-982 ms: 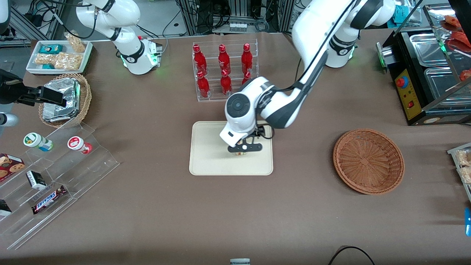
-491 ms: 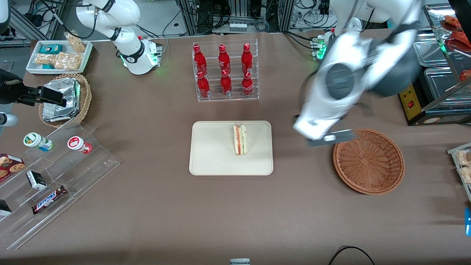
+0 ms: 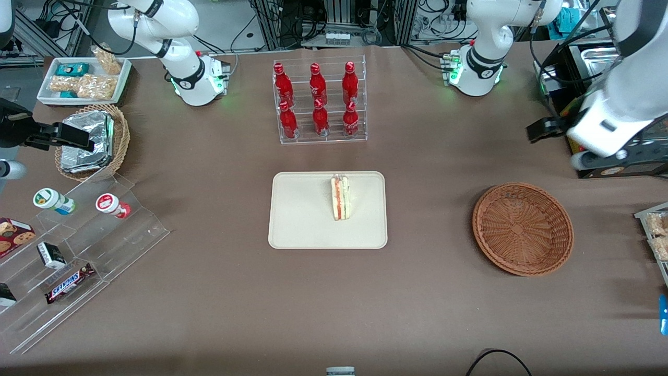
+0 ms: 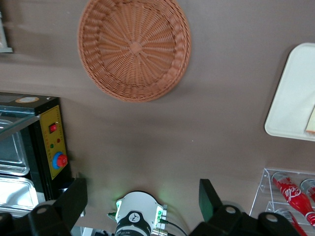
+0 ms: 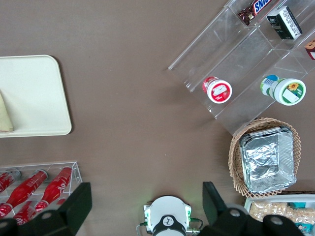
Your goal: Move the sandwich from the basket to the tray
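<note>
Now sandwich (image 3: 340, 198) on tray (image 3: 302, 230), gripper (image 4: 142, 204) well apart, spread wide, holding nothing.

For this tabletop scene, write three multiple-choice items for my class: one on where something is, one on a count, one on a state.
1. Where is the sandwich?
A. in the brown basket
B. on the tray
C. on the bare table

2. How many red bottles stand in the clear rack?
A. four
B. six
C. eight

3. What is the state of the working arm's hand?
A. open and holding nothing
B. shut on the sandwich
C. resting in the basket

Answers:
1 B: the sandwich lies on the tray, while the basket holds nothing.
2 B: the rack of red bottles shows two rows of three.
3 A: the hand has its fingers spread wide, raised above the table, nearer to the front camera than the basket.
</note>
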Controlling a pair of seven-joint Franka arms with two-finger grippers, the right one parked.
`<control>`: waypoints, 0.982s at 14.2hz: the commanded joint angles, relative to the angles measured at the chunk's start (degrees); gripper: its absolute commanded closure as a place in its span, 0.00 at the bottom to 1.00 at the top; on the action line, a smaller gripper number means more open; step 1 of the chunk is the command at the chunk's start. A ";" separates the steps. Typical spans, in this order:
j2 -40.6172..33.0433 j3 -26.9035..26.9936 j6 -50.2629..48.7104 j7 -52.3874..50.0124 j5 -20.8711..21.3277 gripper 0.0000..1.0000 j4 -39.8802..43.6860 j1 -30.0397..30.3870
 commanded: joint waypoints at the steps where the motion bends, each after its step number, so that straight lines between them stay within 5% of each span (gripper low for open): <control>1: 0.23 -0.85 -0.90 -0.29 -0.36 0.00 2.18 -0.17; 14: -4.33 -1.98 2.97 0.58 -0.79 0.00 -6.86 4.12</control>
